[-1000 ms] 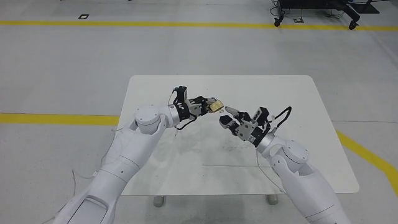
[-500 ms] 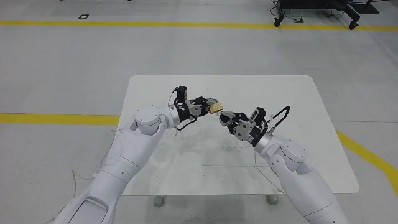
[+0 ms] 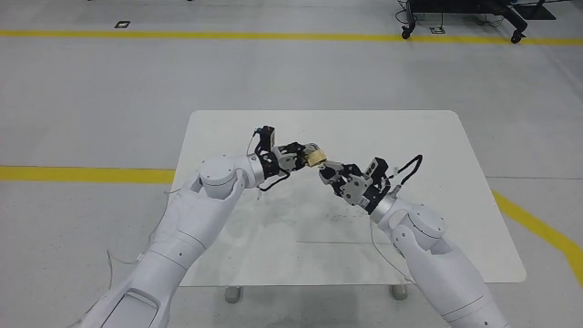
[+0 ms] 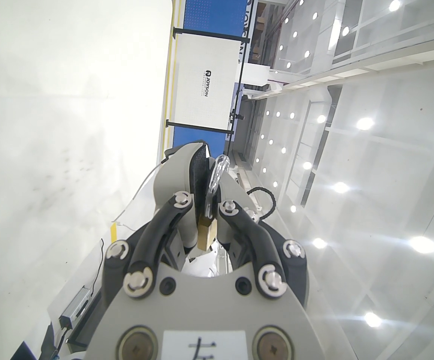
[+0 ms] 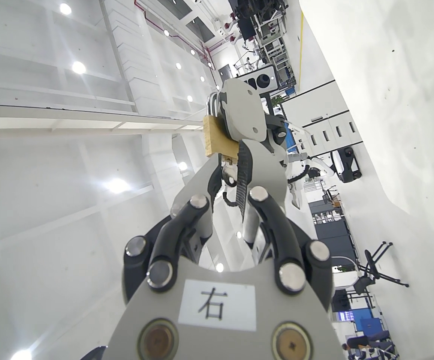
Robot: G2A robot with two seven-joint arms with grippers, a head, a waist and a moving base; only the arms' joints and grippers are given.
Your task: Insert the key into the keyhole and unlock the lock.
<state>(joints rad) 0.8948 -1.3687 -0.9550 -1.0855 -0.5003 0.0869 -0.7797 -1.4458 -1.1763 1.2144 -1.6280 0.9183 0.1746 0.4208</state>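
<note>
I have the lock (image 3: 317,156) pinched in the left gripper (image 3: 311,155), held up over the middle of the white table (image 3: 428,141), the fingers closed flat on its brass body. The right gripper (image 3: 329,170) sits just beside it, tip to tip. Its fingers are drawn narrow on a small silvery piece I take for the key (image 5: 227,162), which meets the underside of the lock. I cannot tell from here whether the blade is in the keyhole. In the right wrist view a broad grey left finger (image 5: 244,114) covers one face of the lock, leaving me the brass edge and the shackle (image 5: 211,103), and my own right fingers crowd the spot where key and lock meet. From the left wrist the lock is edge-on between the fingers, and its keyhole end is hidden. A black cable (image 3: 412,162) loops off the right wrist, above the table. Beyond the table a yellow line (image 3: 228,34) crosses the floor, with a dark cart (image 3: 455,0) behind it.
</note>
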